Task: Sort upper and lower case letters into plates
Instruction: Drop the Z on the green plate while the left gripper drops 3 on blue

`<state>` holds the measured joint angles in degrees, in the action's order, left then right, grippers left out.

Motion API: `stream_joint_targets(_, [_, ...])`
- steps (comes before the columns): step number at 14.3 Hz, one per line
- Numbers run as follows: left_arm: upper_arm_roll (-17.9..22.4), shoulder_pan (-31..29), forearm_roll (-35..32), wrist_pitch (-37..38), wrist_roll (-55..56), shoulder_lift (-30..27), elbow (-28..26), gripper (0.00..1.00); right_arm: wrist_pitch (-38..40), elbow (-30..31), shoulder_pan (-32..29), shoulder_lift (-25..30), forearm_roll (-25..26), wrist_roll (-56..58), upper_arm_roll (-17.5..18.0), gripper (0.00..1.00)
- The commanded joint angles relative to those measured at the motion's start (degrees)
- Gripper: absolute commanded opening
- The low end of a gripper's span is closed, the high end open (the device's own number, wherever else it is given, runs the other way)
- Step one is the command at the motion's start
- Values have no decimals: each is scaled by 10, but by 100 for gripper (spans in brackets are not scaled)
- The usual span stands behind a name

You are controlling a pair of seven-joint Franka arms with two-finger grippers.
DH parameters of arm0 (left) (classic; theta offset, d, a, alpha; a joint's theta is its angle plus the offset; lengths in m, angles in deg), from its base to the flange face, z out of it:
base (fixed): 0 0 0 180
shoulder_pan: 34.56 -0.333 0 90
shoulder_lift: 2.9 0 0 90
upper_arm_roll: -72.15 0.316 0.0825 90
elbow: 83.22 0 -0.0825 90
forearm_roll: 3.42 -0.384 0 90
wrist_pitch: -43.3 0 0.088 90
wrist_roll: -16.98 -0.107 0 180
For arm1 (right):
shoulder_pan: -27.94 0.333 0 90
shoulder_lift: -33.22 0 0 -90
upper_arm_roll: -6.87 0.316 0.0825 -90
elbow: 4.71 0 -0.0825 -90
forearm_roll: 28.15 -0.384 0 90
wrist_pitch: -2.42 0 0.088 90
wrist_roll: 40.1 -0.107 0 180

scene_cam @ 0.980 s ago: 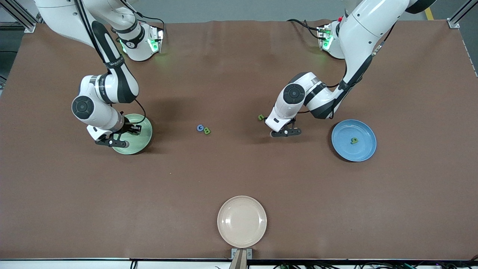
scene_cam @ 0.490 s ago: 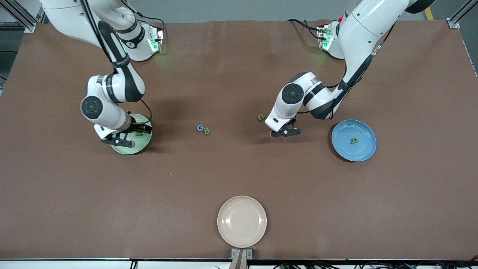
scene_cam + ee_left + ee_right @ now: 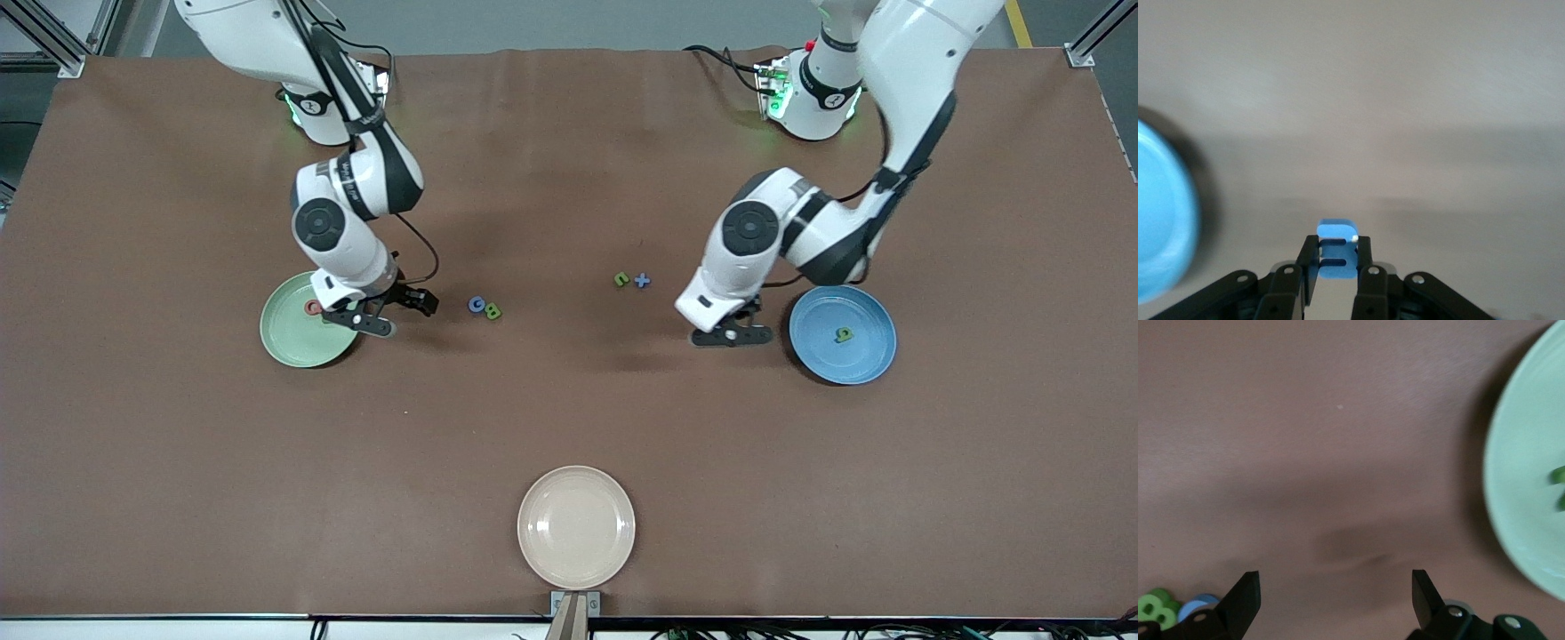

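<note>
My left gripper (image 3: 731, 335) is shut on a small blue letter (image 3: 1337, 257) and holds it over the bare table beside the blue plate (image 3: 858, 360), which also shows in the left wrist view (image 3: 1158, 220). A green letter (image 3: 842, 334) lies in that plate. My right gripper (image 3: 397, 311) is open and empty (image 3: 1335, 593), over the table between the pale green plate (image 3: 289, 342) and a touching blue letter (image 3: 476, 305) and green letter (image 3: 492, 311). A pink-red letter (image 3: 313, 308) lies in the green plate. A green letter (image 3: 621, 280) and a blue one (image 3: 642, 280) lie mid-table.
A cream-beige plate (image 3: 576, 526) sits empty at the table edge nearest the front camera. The right wrist view shows the green plate's rim (image 3: 1511, 507) with a green letter (image 3: 1558, 487) in it, and the blue and green pair (image 3: 1165, 608) beside one fingertip.
My right gripper has moved off the green plate toward the blue and green pair. My left gripper has moved from the mid-table letters toward the blue plate, uncovering a blue letter there.
</note>
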<state>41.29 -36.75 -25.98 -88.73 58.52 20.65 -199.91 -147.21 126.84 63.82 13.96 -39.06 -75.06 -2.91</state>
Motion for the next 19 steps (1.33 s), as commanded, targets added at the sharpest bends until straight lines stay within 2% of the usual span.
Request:
stream_joint_targets(1, [-4,-55,-9,4,-58,-36,-40,4,-34,-30,40,-46,-9,-70,-5,100])
stream_joint_targets(7, [-4,-186,-9,-32,-220,-72,-108,4,-47,-58,102,-85,-9,-171,-5,100])
stream_joint_targets(9, [-3,-231,-14,-56,-267,-69,-119,5,-46,-58,117,-84,-9,-191,-5,100])
stream_joint_targets(14, [-3,-280,-90,-88,-281,-32,-116,5,-42,-56,138,-84,-8,-212,-6,98])
stream_joint_targets(15, [-3,-282,-95,-93,-280,-23,-115,5,-40,-56,137,-84,-5,-212,-6,90])
stream_joint_targets(18, [-1,-284,-113,-95,-280,-2,-108,6,-39,-56,132,-84,-1,-201,-7,44])
stream_joint_targets(19, [-1,-284,-114,-95,-278,6,-107,6,-39,-56,131,-83,-1,-192,-8,36])
